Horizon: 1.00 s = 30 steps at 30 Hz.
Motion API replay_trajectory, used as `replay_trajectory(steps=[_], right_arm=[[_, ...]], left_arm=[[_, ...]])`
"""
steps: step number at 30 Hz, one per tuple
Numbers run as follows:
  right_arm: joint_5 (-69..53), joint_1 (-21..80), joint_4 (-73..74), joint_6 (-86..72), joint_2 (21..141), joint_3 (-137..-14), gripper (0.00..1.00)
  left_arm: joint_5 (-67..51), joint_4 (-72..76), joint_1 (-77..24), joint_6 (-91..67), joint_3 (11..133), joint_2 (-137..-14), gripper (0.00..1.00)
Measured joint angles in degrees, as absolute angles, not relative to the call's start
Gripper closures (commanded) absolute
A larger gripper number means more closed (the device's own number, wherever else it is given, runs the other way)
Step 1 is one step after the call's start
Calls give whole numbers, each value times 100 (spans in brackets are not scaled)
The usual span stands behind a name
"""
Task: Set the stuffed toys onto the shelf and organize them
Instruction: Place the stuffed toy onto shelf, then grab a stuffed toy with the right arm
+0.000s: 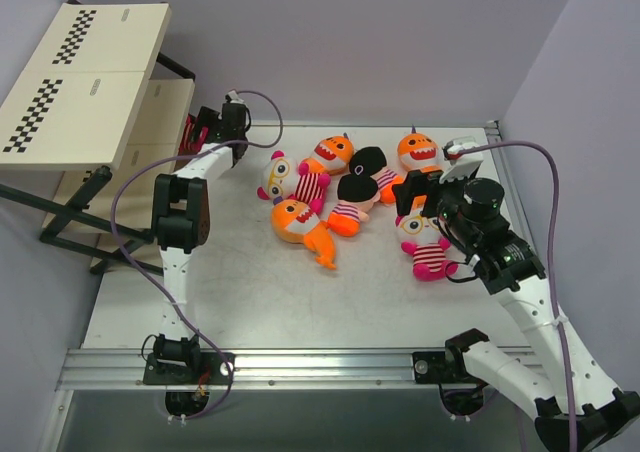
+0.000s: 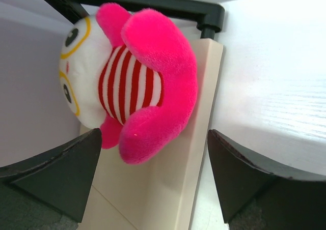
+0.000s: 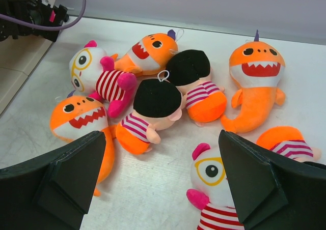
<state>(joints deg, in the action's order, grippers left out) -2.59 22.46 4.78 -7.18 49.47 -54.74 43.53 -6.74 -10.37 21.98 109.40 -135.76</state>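
The shelf [image 1: 90, 82] stands at the far left. My left gripper [image 1: 208, 130] reaches to its lower board and is open. In the left wrist view a pink-and-white striped doll [image 2: 132, 82] rests on the cream board [image 2: 168, 189] just beyond my open left gripper [image 2: 153, 174], not held. Several toys lie mid-table: a striped doll [image 1: 290, 180], orange sharks [image 1: 330, 154] [image 1: 300, 222] [image 1: 418, 152] and black-headed dolls [image 1: 368, 162] [image 1: 352, 197]. My right gripper [image 1: 415, 194] hovers open and empty [image 3: 163, 184] above another striped doll [image 1: 428, 250], also seen in the right wrist view [image 3: 214, 176].
The shelf's black frame legs [image 1: 70, 217] stick out at the left table edge. Purple walls close in the back and right. A metal rail [image 1: 300, 367] runs along the near edge. Another striped orange doll [image 3: 288, 144] lies partly behind my right finger.
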Motion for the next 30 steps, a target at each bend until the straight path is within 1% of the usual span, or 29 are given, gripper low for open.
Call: replay_trajectory(steps=[11,18,23,30], right_arm=[[-259,2246,565,-727,4781,-5472,1],[-261,2246,604,-751,4718,-5472,1],[-261,2246,735,-821,4696,-5472,1],[-261,2246,840,-982,4606,-5465,1]], left_arm=[[4407,-563,-1240,2362,10888,-13316,5],[4324,-849,-1640,2102,10589,-12954,5],[3962,-1466,-2064,1551,10538,-12453,5],[3105,-2132,-2298,676,9985,-11133,5]])
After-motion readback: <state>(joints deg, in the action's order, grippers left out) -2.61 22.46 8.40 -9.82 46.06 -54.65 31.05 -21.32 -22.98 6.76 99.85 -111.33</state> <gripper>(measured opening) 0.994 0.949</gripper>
